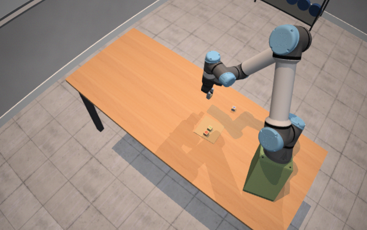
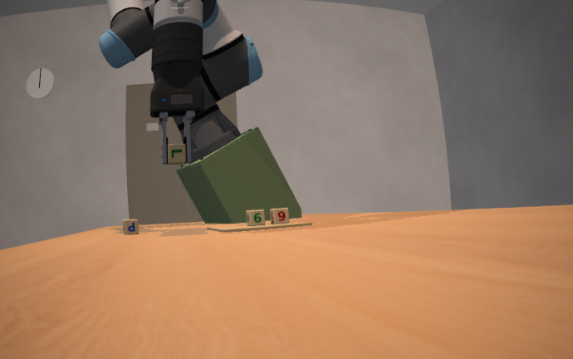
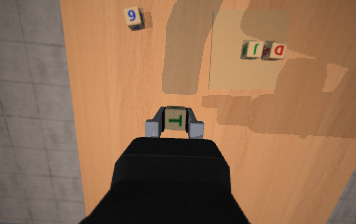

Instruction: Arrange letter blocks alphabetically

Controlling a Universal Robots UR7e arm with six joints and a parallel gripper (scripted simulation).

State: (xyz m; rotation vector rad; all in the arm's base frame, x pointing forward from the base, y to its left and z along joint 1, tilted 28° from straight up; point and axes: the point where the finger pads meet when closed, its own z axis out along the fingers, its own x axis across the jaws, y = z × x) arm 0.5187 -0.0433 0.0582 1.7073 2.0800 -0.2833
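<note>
Right now the gripper (image 2: 176, 160) is clamped on a block (image 2: 176, 153) w/ a green T on its top face, held high above the table (image 1: 140, 81), off the mat (image 1: 215, 137) on the side away from the robot base. The fingers pinch two side faces, so the T stays upward and readable in the wrist view; prob. why it's gripped that way, since the letter must end on top. Two blocks sit on the mat side by side, nearly touching: one w/ a green letter (image 3: 251, 49) that looks like I or J, too small to be sure, and one w/ a red D (image 3: 274, 50). The fourth block (image 3: 133, 17), blue 6 on top, lies on bare wood well apart from the mat, which suits the rule that it stays off. Judging by alphabet, T goes last, i.e. at the green block's end of the row as seen from the base; mat has bare space there. Risk: setting T down too near the mat edge, or twisted so it isn't upright for a viewer at the base.
</note>
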